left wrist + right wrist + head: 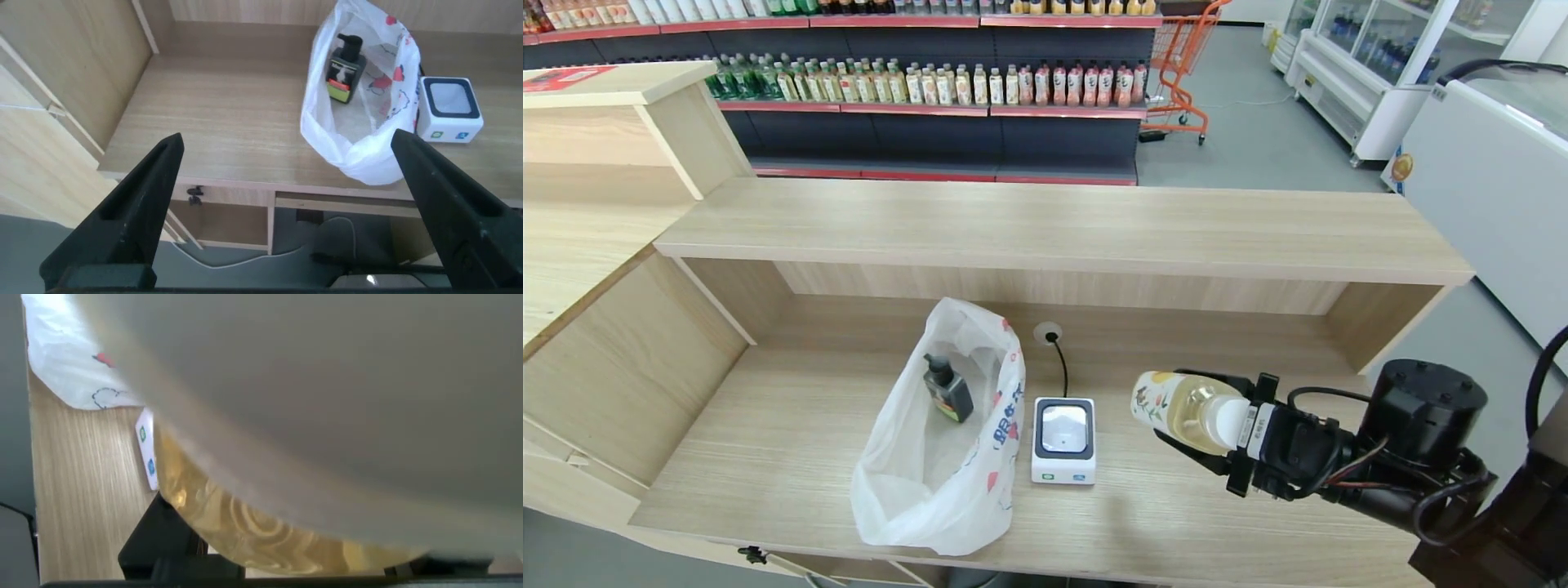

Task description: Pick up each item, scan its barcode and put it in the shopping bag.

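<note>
My right gripper (1199, 416) is shut on a clear drink bottle (1180, 407) with yellow liquid and a flowered label, held sideways above the counter just right of the white barcode scanner (1063, 439). The bottle (237, 523) looms close in the right wrist view, one dark finger (159, 551) beneath it, the scanner (147, 449) beyond. The white shopping bag (939, 457) lies open left of the scanner with a dark pump bottle (947, 389) inside. My left gripper (286, 220) hangs open and empty off the counter's front edge, facing the bag (359, 122), pump bottle (343, 69) and scanner (448, 109).
The wooden counter (768, 457) has a raised back ledge (1054, 229) and side walls. The scanner's black cable (1062, 363) runs to a hole at the back. Bare counter lies left of the bag. Store shelves and freezers stand behind.
</note>
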{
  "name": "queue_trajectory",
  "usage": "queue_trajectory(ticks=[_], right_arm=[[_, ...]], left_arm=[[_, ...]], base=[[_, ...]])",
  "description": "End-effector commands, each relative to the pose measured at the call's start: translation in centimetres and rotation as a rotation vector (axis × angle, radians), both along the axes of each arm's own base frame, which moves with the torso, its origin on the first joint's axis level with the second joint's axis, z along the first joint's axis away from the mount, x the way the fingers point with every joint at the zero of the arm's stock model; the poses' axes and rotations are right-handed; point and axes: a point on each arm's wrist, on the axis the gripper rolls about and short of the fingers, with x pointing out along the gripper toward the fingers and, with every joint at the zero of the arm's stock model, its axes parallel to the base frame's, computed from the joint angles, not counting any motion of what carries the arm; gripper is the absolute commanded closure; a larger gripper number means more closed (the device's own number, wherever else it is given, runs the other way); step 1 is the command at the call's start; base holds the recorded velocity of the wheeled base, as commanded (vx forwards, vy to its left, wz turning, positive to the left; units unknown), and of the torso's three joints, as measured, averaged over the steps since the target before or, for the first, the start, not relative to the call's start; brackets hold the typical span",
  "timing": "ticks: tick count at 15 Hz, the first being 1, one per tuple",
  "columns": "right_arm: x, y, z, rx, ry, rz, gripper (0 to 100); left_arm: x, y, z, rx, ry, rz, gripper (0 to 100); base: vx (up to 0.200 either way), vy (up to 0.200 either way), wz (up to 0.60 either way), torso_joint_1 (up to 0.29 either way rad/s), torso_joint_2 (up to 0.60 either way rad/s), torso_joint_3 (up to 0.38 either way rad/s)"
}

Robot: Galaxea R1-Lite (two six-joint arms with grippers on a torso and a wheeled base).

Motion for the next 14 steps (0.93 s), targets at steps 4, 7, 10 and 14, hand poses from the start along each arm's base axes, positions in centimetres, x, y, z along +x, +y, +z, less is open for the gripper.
queue_trajectory(ticks=[4,7,10,14], right_arm=[[1.8,0.5,-2.6,-0.039,0.046,0.014,100],[2.6,1.0,-3.3,-0.048,0.038,0.044,100],[2.8,0.7,-3.5,-0.056,0.035,0.052,100],[3.3,0.7,-3.7,-0.05,0.032,0.092,100]], left_arm=[[0.0,0.0,0.0,0.0,-0.001,0.0,0],[0.0,0.0,0.0,0.0,-0.001,0.0,0],[0.0,0.0,0.0,0.0,-0.001,0.0,0],[0.0,0.0,0.0,0.0,-0.001,0.0,0]], base=[[0.0,0.1,0.0,0.0,0.0,0.001],[0.0,0.0,0.0,0.0,0.0,0.0],[0.0,0.0,0.0,0.0,0.0,0.0],[0.0,0.0,0.0,0.0,0.0,0.0]])
